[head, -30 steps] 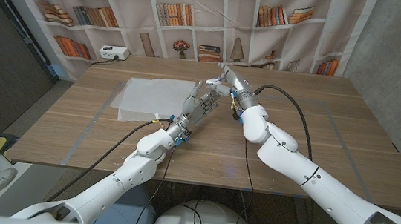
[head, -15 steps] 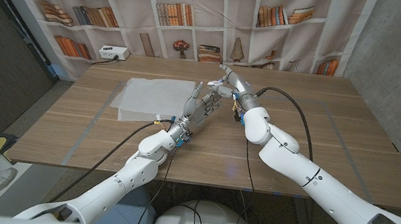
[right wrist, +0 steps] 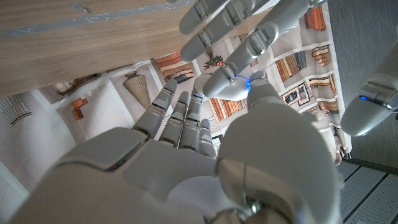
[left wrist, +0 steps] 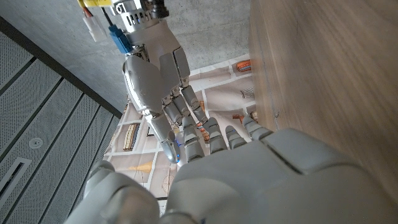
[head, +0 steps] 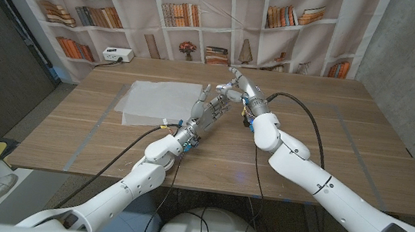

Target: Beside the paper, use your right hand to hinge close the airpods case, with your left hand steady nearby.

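Little is changing between the earlier head pictures and now: both arms are staying almost where they were, the right hand (head: 235, 85) edging only slightly to the right. Both hands are meeting near the middle of the table's far half, just beside the paper (head: 159, 99), which is lying toward the left edge. The left hand (head: 208, 110) is standing with its fingers spread and reaching up, close against the right hand; judging by the task, it is waiting there as a steadying guard rather than gripping anything. The right hand is hanging above it with fingers partly curled, and in the left wrist view its fingertips (left wrist: 173, 152) are pointing down toward the left hand. It is most likely grasping the airpods case. The airpods case is partly visible where the hands are crowding together, small and white between the right hand's thumb and fingers. A white socket box (head: 117, 55) is sitting at the far left corner, well apart. Cables are trailing along both arms, and the hands themselves are blocking sight of the hinge.
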Action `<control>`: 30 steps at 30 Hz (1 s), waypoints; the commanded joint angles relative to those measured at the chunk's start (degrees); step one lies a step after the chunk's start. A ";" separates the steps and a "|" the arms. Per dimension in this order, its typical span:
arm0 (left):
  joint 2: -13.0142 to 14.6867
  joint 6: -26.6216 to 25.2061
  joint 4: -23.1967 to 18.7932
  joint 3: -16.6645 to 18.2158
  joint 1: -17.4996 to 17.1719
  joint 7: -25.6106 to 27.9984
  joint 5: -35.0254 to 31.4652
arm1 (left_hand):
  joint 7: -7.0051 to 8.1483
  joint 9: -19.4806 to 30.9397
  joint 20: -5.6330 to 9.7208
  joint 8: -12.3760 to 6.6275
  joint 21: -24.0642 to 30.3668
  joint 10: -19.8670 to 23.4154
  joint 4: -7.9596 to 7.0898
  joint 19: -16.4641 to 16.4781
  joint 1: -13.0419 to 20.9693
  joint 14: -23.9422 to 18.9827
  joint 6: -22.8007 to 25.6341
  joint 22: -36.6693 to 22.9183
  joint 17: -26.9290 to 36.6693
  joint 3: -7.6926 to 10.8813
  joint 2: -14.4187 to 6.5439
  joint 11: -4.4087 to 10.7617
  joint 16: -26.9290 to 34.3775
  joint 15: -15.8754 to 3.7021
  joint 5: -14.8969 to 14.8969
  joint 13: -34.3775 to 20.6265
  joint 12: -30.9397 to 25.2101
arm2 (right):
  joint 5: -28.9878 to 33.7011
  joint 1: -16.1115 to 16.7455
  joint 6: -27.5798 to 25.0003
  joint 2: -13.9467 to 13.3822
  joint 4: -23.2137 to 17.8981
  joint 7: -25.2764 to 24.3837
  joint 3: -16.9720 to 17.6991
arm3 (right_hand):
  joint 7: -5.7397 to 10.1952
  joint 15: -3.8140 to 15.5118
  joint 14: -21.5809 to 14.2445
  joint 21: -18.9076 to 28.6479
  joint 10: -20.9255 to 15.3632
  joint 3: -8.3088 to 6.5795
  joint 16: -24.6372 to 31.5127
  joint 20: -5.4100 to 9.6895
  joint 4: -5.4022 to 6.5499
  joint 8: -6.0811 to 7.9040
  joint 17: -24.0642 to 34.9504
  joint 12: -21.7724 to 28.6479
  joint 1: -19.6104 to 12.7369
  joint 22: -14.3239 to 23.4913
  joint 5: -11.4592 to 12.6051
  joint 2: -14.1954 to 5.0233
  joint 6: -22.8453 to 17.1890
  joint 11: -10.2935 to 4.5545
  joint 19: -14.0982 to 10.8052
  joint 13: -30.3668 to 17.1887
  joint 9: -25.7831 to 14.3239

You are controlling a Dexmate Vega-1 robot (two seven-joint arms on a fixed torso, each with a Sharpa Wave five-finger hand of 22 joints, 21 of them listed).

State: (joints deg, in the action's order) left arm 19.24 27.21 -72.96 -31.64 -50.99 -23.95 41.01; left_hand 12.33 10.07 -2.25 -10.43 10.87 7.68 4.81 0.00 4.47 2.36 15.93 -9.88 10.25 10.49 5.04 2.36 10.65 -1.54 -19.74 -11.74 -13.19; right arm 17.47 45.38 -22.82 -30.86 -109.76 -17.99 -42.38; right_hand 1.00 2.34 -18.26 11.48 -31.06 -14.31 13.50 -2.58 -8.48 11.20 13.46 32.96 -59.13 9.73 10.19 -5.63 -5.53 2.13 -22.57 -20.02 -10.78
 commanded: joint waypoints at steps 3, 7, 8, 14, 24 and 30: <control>-1.12 0.32 1.51 -0.01 0.53 -0.72 0.56 | 0.21 0.11 -0.04 -0.12 0.21 0.25 0.14 0.07 0.31 -0.05 -0.44 -0.18 0.24 -0.23 -0.06 0.35 0.20 -0.37 -0.56 -0.15 -0.23 | -4.13 0.72 3.79 0.57 2.66 -0.48 1.67 | 0.01 4.30 0.03 -0.35 -8.03 0.31 -0.25 -0.55 0.08 0.04 0.10 1.25 -0.53 0.24 0.31 -0.96 -0.47 -7.91 0.29 -0.08 -0.19; -1.21 0.34 1.74 -0.04 0.61 -0.74 0.43 | 0.21 0.11 -0.06 -0.11 0.20 0.29 0.14 0.06 0.36 -0.09 -0.49 -0.18 0.24 -0.27 -0.11 0.35 0.21 -0.40 -0.63 -0.15 -0.24 | -4.60 0.73 4.13 0.44 2.76 -0.37 1.69 | -0.09 4.18 0.10 -0.34 -7.95 0.40 -0.30 -0.75 0.07 0.05 0.08 1.25 -0.50 0.23 0.30 -0.89 -0.52 -7.80 0.29 -0.05 -0.19; -1.25 0.32 1.77 -0.03 0.63 -0.76 0.46 | 0.21 0.11 -0.08 -0.11 0.20 0.31 0.13 0.06 0.37 -0.08 -0.49 -0.18 0.24 -0.28 -0.12 0.37 0.21 -0.36 -0.64 -0.15 -0.25 | -4.87 0.79 4.24 0.50 2.82 -0.37 1.77 | -0.07 4.21 0.14 -0.35 -7.91 0.43 -0.32 -0.74 0.07 0.05 0.08 1.26 -0.49 0.23 0.29 -0.87 -0.52 -7.94 0.33 -0.08 -0.19; -1.39 0.24 2.01 -0.06 0.80 -0.92 0.43 | 0.19 0.11 -0.09 -0.15 0.22 0.28 0.12 0.11 0.43 -0.14 -0.46 -0.18 0.24 -0.35 -0.18 0.37 0.23 -0.39 -0.74 -0.15 -0.23 | -5.24 0.77 4.45 0.30 2.93 -0.24 1.67 | -0.08 4.08 0.13 -0.36 -8.06 0.57 -0.35 -0.85 0.08 0.04 0.07 1.36 -0.41 0.23 0.26 -0.77 -0.56 -7.80 0.42 -0.04 -0.19; -2.08 0.32 2.89 -0.01 0.95 -1.11 0.78 | 0.18 0.11 -0.02 -0.20 0.23 0.41 0.08 0.15 0.51 -0.17 -0.37 -0.18 0.25 -0.48 -0.27 0.46 0.23 -0.40 -0.89 -0.16 -0.28 | -7.39 1.21 6.67 0.19 3.83 -0.54 2.80 | -0.12 3.98 0.18 -0.41 -8.00 0.79 -0.41 -1.02 0.17 -0.01 0.06 1.39 -0.17 0.23 0.22 -0.67 -0.49 -7.81 0.62 0.01 -0.19; -2.36 0.46 3.03 0.08 1.04 -0.91 0.72 | 0.19 0.11 -0.02 -0.18 0.24 0.38 0.07 0.19 0.54 -0.20 -0.44 -0.18 0.25 -0.55 -0.29 0.42 0.24 -0.39 -0.96 -0.16 -0.26 | -8.38 1.44 8.62 0.09 4.76 -0.72 3.17 | -0.05 4.26 0.36 -0.47 -7.96 0.90 -0.51 -1.12 0.19 0.00 0.05 1.46 -0.08 0.23 0.21 -0.67 -0.54 -7.77 0.88 -0.01 -0.19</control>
State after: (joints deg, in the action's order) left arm 17.44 27.54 -70.51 -31.68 -50.13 -24.88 41.63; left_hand 12.40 10.07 -2.25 -10.76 10.87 7.99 4.88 0.00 4.47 2.04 15.85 -9.88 10.25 10.09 5.04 2.67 10.64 -1.86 -20.35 -11.74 -13.19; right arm 11.18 46.39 -17.16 -30.63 -106.36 -18.34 -40.10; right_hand 1.00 2.33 -18.26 11.20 -31.06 -13.41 13.09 -3.39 -8.44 11.20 13.45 34.19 -59.50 9.73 10.11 -5.99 -5.53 2.12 -21.75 -19.84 -10.78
